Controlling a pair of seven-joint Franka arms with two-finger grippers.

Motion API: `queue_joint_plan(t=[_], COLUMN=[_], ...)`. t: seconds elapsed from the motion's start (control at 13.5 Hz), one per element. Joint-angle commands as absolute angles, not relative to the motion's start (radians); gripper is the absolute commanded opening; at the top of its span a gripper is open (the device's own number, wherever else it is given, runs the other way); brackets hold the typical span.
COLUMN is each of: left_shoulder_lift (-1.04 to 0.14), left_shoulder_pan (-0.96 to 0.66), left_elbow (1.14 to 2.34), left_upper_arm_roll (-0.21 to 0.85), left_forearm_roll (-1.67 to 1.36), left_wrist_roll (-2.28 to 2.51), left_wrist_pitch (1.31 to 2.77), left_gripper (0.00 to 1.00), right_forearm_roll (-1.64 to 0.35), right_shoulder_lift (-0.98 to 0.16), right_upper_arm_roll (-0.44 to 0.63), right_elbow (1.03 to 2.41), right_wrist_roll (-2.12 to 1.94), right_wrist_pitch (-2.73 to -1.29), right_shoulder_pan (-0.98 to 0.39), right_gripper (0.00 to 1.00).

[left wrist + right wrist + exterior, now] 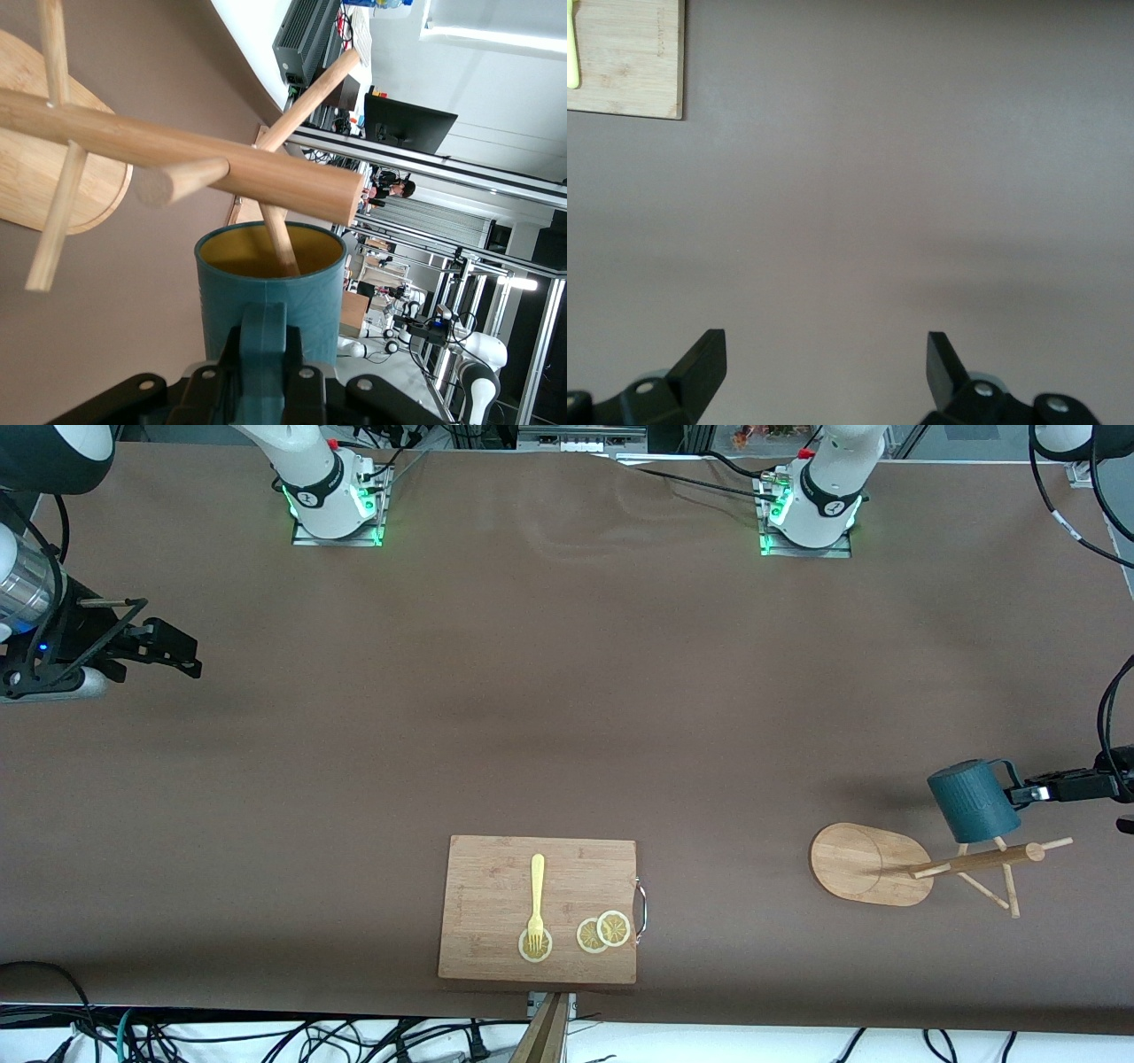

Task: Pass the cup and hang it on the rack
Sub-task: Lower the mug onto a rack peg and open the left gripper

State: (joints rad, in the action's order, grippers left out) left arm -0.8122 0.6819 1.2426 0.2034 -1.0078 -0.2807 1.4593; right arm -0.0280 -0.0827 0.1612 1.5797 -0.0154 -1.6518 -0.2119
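The dark teal cup hangs in the air beside the top of the bamboo rack. My left gripper is shut on the cup's handle. In the left wrist view the cup shows its yellowish inside toward the rack's pole, and a thin peg reaches into its mouth. There my left gripper clamps the handle from both sides. The rack's oval base lies at the left arm's end of the table. My right gripper waits open over bare table at the right arm's end, also open in its wrist view.
A wooden cutting board lies near the front camera's edge, carrying a yellow fork and lemon slices. Its corner shows in the right wrist view. Brown table stretches between the two arms.
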Motion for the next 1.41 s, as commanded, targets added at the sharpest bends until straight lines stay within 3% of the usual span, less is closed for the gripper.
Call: queue_joint_plan(t=[0.0,0.45,0.59,0.67,0.82,0.89,1.34], left_shoulder_lift=[-0.871,-0.9,-0.9,-0.899,-0.9,-0.899,-0.885], left_shoulder_pan=[0.678,0.683,0.68,0.68,0.684,0.686,0.692], left_elbow=[1.155,1.127,1.127,1.126,1.127,1.126,1.112], left_upper_arm_roll=[0.203,0.204,0.202,0.202,0.202,0.202,0.173], left_forearm_roll=[-1.022,-1.02,-1.02,-1.019,-1.02,-1.019,-0.959], left_wrist_roll=[-0.29,-0.288,-0.288,-0.288,-0.29,-0.29,-0.288], left_wrist_pitch=[1.456,1.456,1.456,1.456,1.456,1.456,1.407], left_gripper=[0.0,0.04,0.13,0.28,0.79,1.0,1.0], right_forearm_roll=[-0.028,-0.029,-0.028,-0.029,-0.029,-0.029,-0.029], right_shoulder_lift=[-0.08,-0.08,-0.08,-0.08,-0.08,-0.08,-0.08], right_upper_arm_roll=[0.155,0.158,0.158,0.158,0.158,0.158,0.158], right_elbow=[1.566,1.566,1.568,1.568,1.568,1.568,1.568], right_wrist_roll=[-0.023,-0.023,-0.023,-0.023,-0.023,-0.023,-0.023], right_wrist_pitch=[-1.638,-1.637,-1.635,-1.635,-1.635,-1.635,-1.635], right_shoulder_pan=[-0.209,-0.209,-0.209,-0.209,-0.209,-0.209,-0.209], right_gripper=[1.0,1.0,1.0,1.0,1.0,1.0,1.0])
